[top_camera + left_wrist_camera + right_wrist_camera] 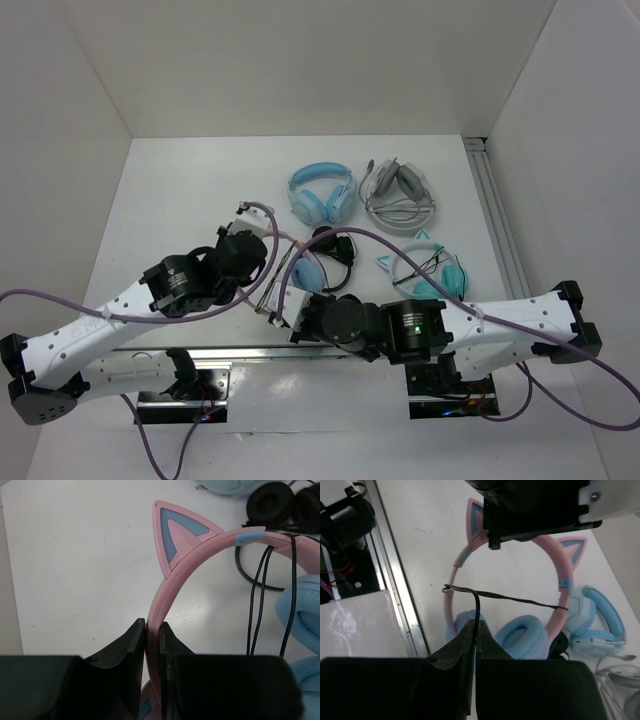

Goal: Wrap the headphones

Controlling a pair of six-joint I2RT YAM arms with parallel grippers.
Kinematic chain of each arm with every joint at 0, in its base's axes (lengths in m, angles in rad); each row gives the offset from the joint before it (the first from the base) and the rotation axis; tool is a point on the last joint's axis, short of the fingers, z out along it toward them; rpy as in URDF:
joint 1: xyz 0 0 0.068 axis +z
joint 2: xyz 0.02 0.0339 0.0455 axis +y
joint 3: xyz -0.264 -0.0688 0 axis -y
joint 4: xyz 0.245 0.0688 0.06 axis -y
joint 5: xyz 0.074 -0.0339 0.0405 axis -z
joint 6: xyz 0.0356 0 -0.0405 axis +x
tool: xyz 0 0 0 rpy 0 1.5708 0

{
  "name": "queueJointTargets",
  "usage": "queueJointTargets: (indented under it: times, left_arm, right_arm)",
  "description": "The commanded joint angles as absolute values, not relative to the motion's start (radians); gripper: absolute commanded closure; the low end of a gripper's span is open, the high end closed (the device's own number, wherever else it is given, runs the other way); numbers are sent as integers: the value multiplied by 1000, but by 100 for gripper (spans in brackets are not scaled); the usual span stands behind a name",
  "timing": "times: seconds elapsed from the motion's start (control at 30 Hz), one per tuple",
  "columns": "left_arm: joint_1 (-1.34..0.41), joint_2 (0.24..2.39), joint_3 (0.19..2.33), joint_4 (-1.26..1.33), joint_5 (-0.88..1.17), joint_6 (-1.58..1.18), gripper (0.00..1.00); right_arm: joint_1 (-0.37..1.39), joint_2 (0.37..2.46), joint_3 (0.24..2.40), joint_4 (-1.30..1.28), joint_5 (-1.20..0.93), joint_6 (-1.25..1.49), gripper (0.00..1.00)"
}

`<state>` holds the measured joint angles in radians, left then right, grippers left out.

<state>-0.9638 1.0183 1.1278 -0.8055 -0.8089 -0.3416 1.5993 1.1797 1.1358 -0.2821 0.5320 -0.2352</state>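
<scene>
The headphones (306,272) have a pink cat-ear headband (200,550), light blue ear cups (522,635) and a thin black cable (520,600). They are near the table's middle, between my two arms. My left gripper (152,626) is shut on the pink headband just below one cat ear (175,535). My right gripper (476,625) is shut on the black cable, which rises from the jaws, bends at the headband's left side and runs taut across to its right side. In the top view the left gripper (239,249) and right gripper (290,318) are close together and hide most of the headband.
Behind the pink pair lie an all-blue pair (322,193), a grey-white pair (400,195), a teal pair with a white cat-ear band (430,265) and a small black pair (332,245). A metal rail (495,220) runs along the right wall. White walls enclose the table.
</scene>
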Motion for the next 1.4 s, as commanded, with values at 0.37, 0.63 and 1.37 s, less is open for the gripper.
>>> queueJointTargets:
  times: [0.37, 0.63, 1.37]
  left_arm:
    - [-1017, 991, 1268, -897, -514, -250, 100]
    - [-1055, 1045, 1425, -1042, -345, -196, 100]
    - [-1077, 1074, 1453, -1091, -215, -155, 100]
  right_arm:
    - [1608, 1216, 1267, -500, 819, -351, 100]
    - [1640, 1154, 1221, -471, 853, -393, 100]
    - [1773, 1098, 1193, -572, 1098, -373, 100]
